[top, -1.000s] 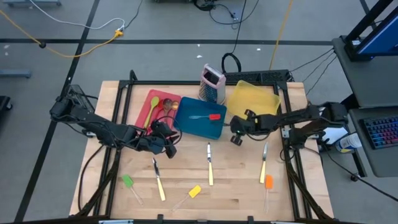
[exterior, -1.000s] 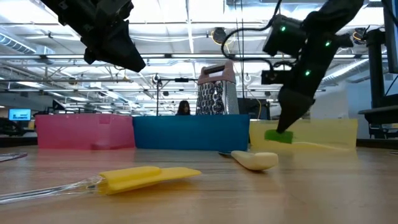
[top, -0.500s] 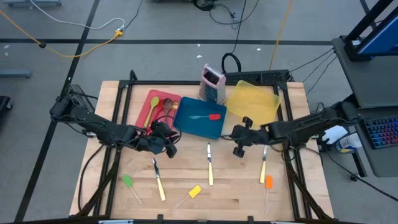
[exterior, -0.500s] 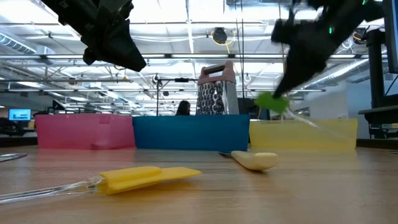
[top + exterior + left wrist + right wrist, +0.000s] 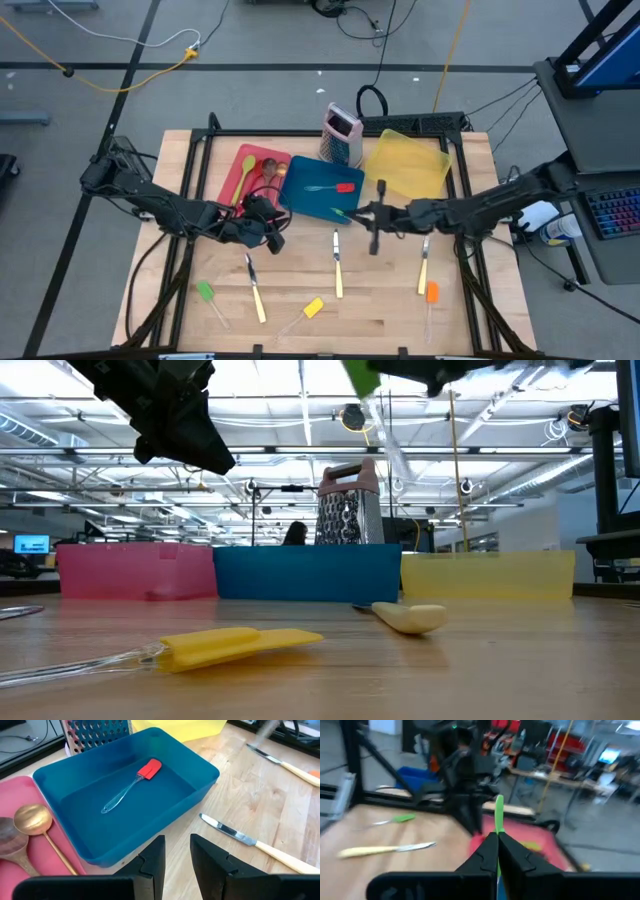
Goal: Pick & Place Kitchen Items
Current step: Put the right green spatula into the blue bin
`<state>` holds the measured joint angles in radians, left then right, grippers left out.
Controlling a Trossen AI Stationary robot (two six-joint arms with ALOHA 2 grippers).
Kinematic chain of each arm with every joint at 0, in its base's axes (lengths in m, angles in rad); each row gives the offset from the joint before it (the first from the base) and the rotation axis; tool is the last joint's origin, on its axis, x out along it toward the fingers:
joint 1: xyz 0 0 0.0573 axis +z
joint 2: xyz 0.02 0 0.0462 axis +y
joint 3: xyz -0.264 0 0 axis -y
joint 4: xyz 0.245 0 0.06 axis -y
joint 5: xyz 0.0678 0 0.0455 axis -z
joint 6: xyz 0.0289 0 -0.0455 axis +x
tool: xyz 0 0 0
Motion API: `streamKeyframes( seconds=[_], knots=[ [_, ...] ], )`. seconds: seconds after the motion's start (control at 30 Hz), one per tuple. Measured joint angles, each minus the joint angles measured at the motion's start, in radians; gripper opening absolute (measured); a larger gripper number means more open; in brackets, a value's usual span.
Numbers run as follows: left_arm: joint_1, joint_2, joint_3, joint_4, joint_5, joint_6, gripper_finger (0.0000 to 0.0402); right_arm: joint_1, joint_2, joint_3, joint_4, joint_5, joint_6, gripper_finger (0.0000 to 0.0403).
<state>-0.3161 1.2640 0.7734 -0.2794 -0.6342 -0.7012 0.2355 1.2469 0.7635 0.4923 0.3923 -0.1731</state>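
The right gripper, jaws clamped on a green spatula, swings toward the blue tray at its nine o'clock, release apparently next; the left gripper waits, jaws narrowly parted and empty.

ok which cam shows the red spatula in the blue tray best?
Left wrist view: the red spatula lies whole and close in the blue tray, red head and clear handle visible. The high view shows it small. In the low view the tray wall hides it. The right wrist view doesn't show it.
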Motion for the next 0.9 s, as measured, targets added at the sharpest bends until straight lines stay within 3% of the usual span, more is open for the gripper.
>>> streamKeyframes(
  seconds=[0.17, 0.37, 0.67, 0.9],
  knots=[
    [0.002, 0.000, 0.000, 0.002, -0.001, 0.015, 0.0093, -0.092, 0.164, 0.132, -0.040, -0.001, -0.105, 0.0000],
    [0.002, 0.000, 0.000, 0.008, -0.005, 0.019, 0.0093, -0.250, 0.371, 0.281, -0.211, 0.000, -0.053, 0.0000],
    [0.002, 0.000, 0.000, 0.008, -0.005, 0.072, 0.0093, -0.374, 0.536, 0.305, -0.268, -0.010, -0.002, 0.0000],
    [0.002, 0.000, 0.000, 0.007, -0.004, 0.072, 0.0093, -0.417, 0.596, 0.307, -0.266, -0.164, 0.012, 0.0006]
  ],
)
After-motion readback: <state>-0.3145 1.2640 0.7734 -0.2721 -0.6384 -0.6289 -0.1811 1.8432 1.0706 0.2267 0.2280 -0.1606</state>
